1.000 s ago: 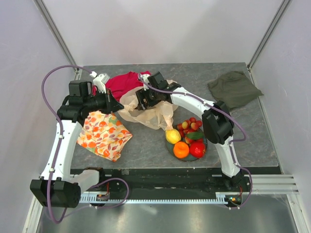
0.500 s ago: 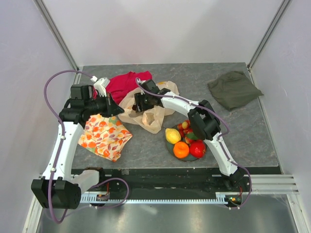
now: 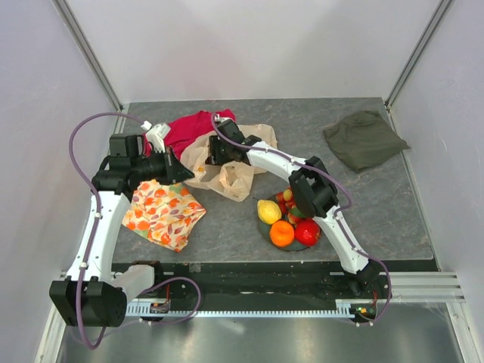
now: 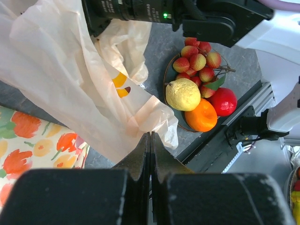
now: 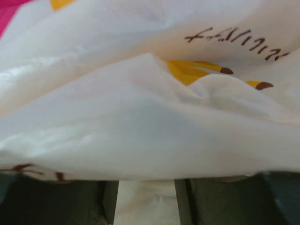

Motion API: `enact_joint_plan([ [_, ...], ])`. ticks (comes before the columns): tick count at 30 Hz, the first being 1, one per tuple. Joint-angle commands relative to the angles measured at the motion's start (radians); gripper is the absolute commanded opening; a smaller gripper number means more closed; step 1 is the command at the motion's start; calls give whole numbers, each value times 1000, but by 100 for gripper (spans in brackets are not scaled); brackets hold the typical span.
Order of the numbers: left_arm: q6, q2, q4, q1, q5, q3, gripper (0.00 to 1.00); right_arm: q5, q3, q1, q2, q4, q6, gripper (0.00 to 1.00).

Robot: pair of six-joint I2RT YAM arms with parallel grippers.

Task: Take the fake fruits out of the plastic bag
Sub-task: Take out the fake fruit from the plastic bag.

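top view. shows the bag [image 3: 240,180] crumpled on the table [image 3: 378,219] left of centre, touching a red cloth [image 3: 189,128] behind it and lying just beside a flowered cloth [image 3: 161,212] in front. places the fruits [image 3: 281,233] outside the bag, heaped on a dark plate [image 3: 293,247] near its front right corner: one yellow, one orange, one red, plus a cluster of small red berries. sets the left gripper [image 3: 181,174] at the bag's left edge and the right gripper [image 3: 217,155] down on the bag's middle. leaves a green cloth [image 3: 365,138] well apart at far right.

left wrist view. shows the fingers [image 4: 140,159] pressed together with no gap, the bag's lower edge drawn to a point at their tip and seemingly pinched there. shows the film sloping up to the left above the flowered cloth. shows the fruits beyond it on the plate, free of the bag, with the right arm crossing the top of the frame.

right wrist view. fills almost wholly with pale bag film bearing yellow marks and dark lettering. shows the two fingers [image 5: 51,201] standing apart at the bottom corners, film lying in the gap between them. contact between film and pads not to be told.
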Motion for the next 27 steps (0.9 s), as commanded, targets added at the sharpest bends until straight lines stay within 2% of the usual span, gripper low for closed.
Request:
enact_joint_plan([
  [1,-20,-31,1,10,48,14,2,38,53,-13,37,37,20,42],
  [2,-20,-33,1,10,46,10,2,32,40,-13,29,37,17,36],
  [3,-21,-30,3,10,48,9,2,23,31,-15,23,39,11,24],
  [7,-40,-22,41,10,48,-5,2,-98,-61,-32,-76,57,-34,7],
  [10,-46,-7,64,39,42,-3,2,-219,-137,-62,-173,62,-80,3],
  [11,-46,-4,79,39,34,-2,2,-324,-156,-87,-196,60,-110,2],
  [12,-47,12,87,39,26,3,2,-368,-174,-99,-237,59,-138,0],
  [21,-64,93,173,39,37,23,2,-779,-277,-148,-391,-121,-451,0],
  [27,-73,167,199,39,40,79,2,-859,-256,-150,-431,-179,-554,0],
])
